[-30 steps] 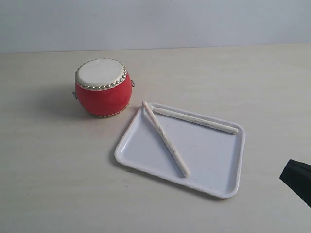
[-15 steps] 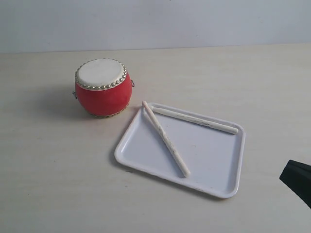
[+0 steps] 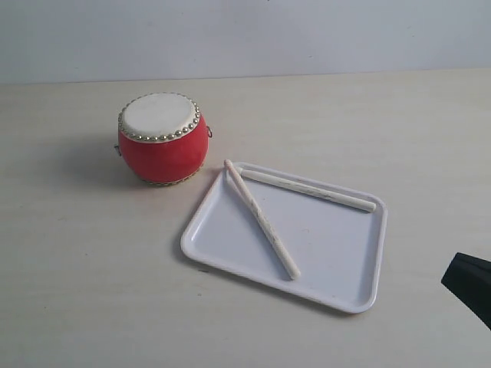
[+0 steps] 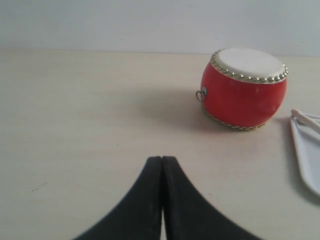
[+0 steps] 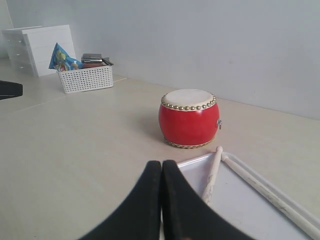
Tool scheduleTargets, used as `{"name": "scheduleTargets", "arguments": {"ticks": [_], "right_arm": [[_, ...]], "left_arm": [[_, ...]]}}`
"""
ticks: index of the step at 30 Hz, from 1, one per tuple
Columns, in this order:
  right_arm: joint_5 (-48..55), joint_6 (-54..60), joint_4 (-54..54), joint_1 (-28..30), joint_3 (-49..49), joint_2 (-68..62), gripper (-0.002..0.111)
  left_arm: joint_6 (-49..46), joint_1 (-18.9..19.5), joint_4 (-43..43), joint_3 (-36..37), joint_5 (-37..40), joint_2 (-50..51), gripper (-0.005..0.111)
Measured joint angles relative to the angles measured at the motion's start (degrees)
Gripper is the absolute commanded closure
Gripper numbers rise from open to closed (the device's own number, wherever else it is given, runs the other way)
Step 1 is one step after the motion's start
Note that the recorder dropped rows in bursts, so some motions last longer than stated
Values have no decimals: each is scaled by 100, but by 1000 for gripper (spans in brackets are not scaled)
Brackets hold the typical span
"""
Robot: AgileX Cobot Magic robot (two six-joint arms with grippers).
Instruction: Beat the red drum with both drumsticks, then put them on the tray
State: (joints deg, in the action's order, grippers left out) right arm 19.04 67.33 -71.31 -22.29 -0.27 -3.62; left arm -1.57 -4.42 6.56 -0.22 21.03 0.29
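Cream drumsticks in tray just ahead of right tool, pointing away; left tool farther off; both pinched together, empty.

Light: bright, even, diffuse; no hard source seen.
Shadows: soft grey patch on table left of drum in ext. view; thin dark line under near edge of tray.
Glare: faint sheen on drum's red side, nothing blown out.
Colour: pale, washed; wall w/ blue-grey cast.
Sharpness: all views slightly soft, low-res. Left gripper & right gripper flat black, no detail, edges blurred.
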Motion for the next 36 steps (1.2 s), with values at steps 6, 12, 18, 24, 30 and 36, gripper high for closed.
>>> {"name": "scheduleTargets", "arguments": {"ticks": [6, 12, 18, 24, 30, 36], "right_arm": [[11, 0, 0, 0, 0, 0, 108], [11, 0, 0, 0, 0, 0, 108], [11, 0, 0, 0, 0, 0, 108], [11, 0, 0, 0, 0, 0, 108], [11, 0, 0, 0, 0, 0, 108], [11, 0, 0, 0, 0, 0, 108]], "left_arm": [[0, 88, 0, 0, 0, 0, 107], [0, 88, 0, 0, 0, 0, 107], [0, 88, 0, 0, 0, 0, 107], [0, 88, 0, 0, 0, 0, 107], [0, 88, 0, 0, 0, 0, 107], [0, 88, 0, 0, 0, 0, 107]]}}
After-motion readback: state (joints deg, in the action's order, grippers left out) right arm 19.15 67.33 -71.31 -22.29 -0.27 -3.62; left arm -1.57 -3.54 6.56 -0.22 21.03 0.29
